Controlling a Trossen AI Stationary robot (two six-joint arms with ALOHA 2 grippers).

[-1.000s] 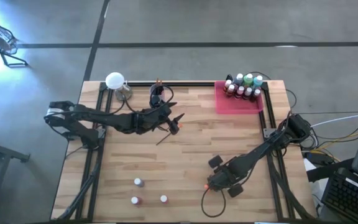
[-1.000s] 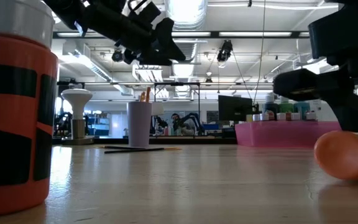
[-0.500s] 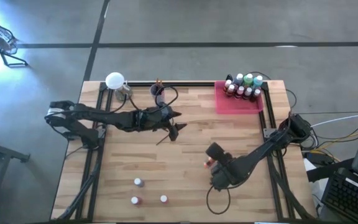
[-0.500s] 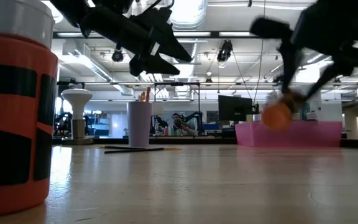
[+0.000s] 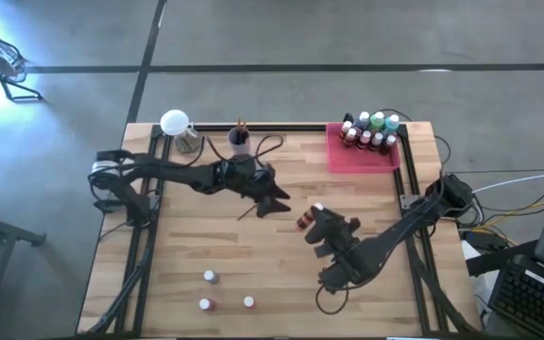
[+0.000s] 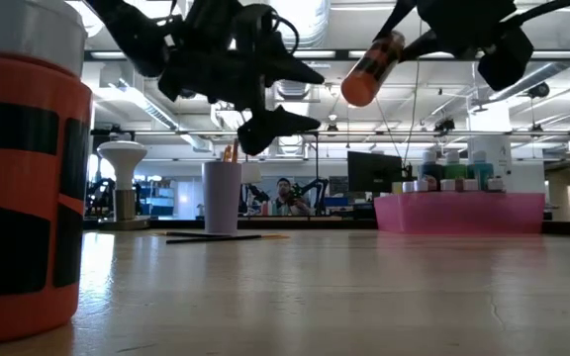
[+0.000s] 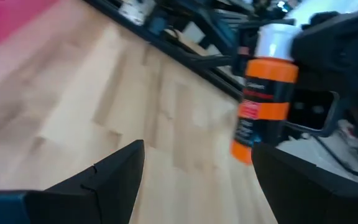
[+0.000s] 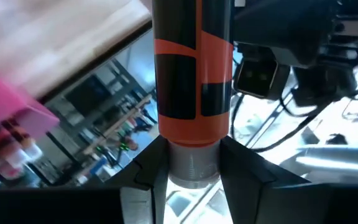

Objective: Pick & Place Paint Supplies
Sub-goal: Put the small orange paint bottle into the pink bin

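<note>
An orange paint bottle (image 6: 369, 71) with a black label and white cap hangs in the air over the middle of the table, with my right gripper (image 5: 315, 217) shut on it. My left gripper (image 5: 279, 201) stands open just to the bottle's left, its fingers (image 7: 120, 171) pointing at the bottle (image 7: 265, 93) without touching it. A thin brush (image 5: 248, 211) lies flat on the wood under the left gripper. Several capped bottles (image 5: 371, 130) stand in the pink tray (image 5: 385, 162) at the far right. My right gripper pinches the bottle's cap end (image 8: 194, 163) between its two fingers (image 8: 146, 169). The fingers come nearly level from the table's right and near side, crosswise to the bottle. The bottle juts out sideways from the fingertips, lifted clear, its orange bottom (image 6: 357, 91) tilted down.
A lilac cup (image 5: 239, 139) holding brushes and a white round-topped stand (image 5: 175, 123) are at the far edge. Three small bottles (image 5: 211, 277) stand near the front left; one orange bottle (image 6: 23, 178) fills the low view's left.
My right gripper has risen from the table near the front edge with the orange bottle and tipped from pointing down to nearly level, rolling its wrist. The bottle is now lifted clear. My left gripper has rolled and sunk a little toward the right gripper, staying open.
</note>
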